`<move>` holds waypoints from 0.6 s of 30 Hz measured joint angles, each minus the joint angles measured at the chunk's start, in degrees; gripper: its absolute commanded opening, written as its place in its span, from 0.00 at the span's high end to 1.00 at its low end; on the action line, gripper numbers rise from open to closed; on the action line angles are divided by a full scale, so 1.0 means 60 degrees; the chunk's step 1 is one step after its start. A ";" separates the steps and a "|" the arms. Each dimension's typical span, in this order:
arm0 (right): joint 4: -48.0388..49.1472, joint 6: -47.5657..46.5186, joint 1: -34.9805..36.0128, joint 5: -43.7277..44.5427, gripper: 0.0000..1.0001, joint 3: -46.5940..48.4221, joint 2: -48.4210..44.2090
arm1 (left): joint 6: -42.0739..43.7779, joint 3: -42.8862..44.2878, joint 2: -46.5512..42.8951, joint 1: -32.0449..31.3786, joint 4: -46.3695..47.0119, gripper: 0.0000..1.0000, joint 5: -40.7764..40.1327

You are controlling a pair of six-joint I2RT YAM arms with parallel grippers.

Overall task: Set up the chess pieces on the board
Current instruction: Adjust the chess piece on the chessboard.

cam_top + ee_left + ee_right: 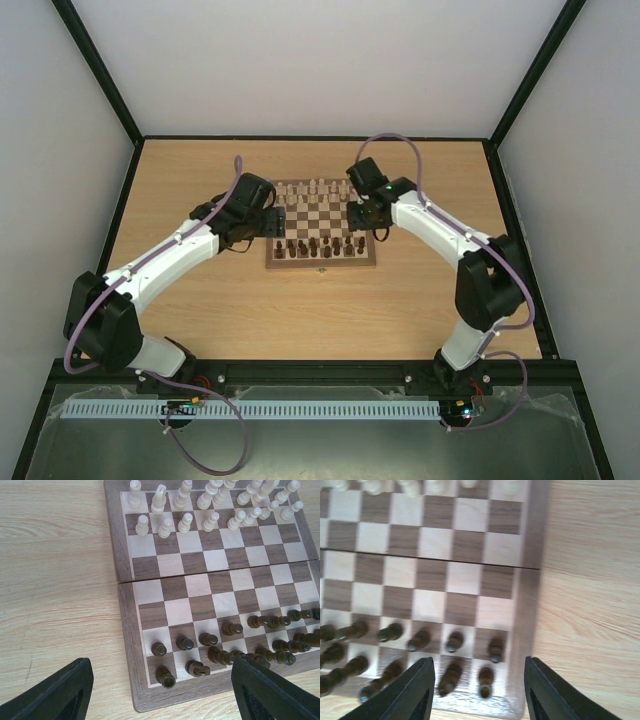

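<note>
The board (320,264) lies mid-table. Dark chess pieces (320,245) stand in two rows along its near side. My left gripper (272,222) hangs open above the board's near left corner (127,645). Its black fingers (60,695) are wide apart, with a dark corner piece (166,677) and a knight (197,668) below the gap, untouched. My right gripper (362,215) hangs open above the near right corner (522,630). That blurred view shows dark pieces (486,680) beneath the spread fingers (415,690). Neither gripper holds anything.
Cream-white pieces (210,510) fill the two far rows (315,188). The middle ranks (200,585) carry no pieces. Bare wooden tabletop (200,290) surrounds the board, bounded by black frame rails and white walls.
</note>
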 measured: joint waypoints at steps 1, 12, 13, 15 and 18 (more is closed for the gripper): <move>0.0015 0.0033 -0.0171 0.0062 0.53 -0.0208 -0.0186 | 0.0000 0.0000 -0.0007 0.0000 0.0011 0.21 0.0004; 0.0240 0.0102 -0.0517 -0.0095 0.64 -0.1319 -0.0262 | 0.0000 0.0000 -0.0007 0.0000 0.0022 0.21 0.0004; 0.0306 0.0102 -0.0521 -0.0117 0.67 -0.1319 -0.0189 | 0.0000 0.0000 -0.0007 0.0000 0.0022 0.21 0.0004; 0.0415 0.0098 -0.0528 -0.0168 0.70 -0.1319 -0.0022 | 0.0000 0.0000 -0.0007 0.0000 0.0022 0.21 0.0004; 0.0521 0.0095 -0.0528 -0.0248 0.71 -0.1315 0.0237 | 0.0004 0.0000 -0.0007 0.0000 0.0022 0.21 0.0000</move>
